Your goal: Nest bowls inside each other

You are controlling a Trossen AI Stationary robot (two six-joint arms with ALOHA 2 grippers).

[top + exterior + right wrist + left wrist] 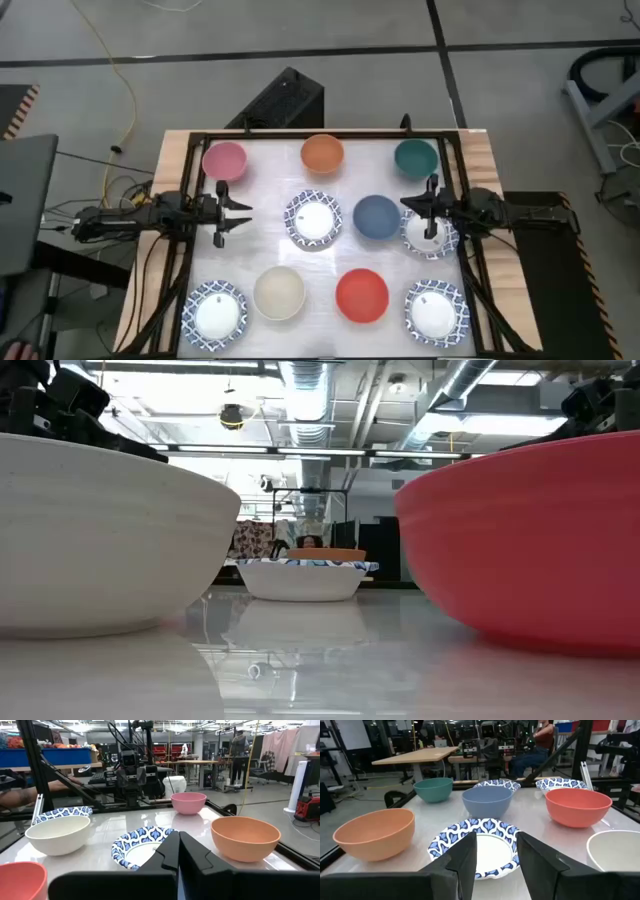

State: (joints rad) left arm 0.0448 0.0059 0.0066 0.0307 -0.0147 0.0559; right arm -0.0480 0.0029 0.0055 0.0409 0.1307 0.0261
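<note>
Ten bowls stand on their bases on the white table. Pink [225,160], orange [322,153] and green [415,158] line the far side. A blue-patterned bowl [312,219], a blue one [376,216] and a patterned one [430,238] stand in the middle row. Patterned [214,310], cream [279,292], red [361,295] and patterned [435,308] stand in the near row. My left gripper [240,215] hovers open at the left, pointing at the middle patterned bowl [480,845]. My right gripper [410,206] is shut above the right patterned bowl's edge, touching nothing [177,855].
A black frame [190,200] runs around the table's left, far and right sides. Both arms reach in level from the sides. Narrow strips of bare tabletop lie between the rows. Beyond the table, a person sits at a desk [540,740] in the room.
</note>
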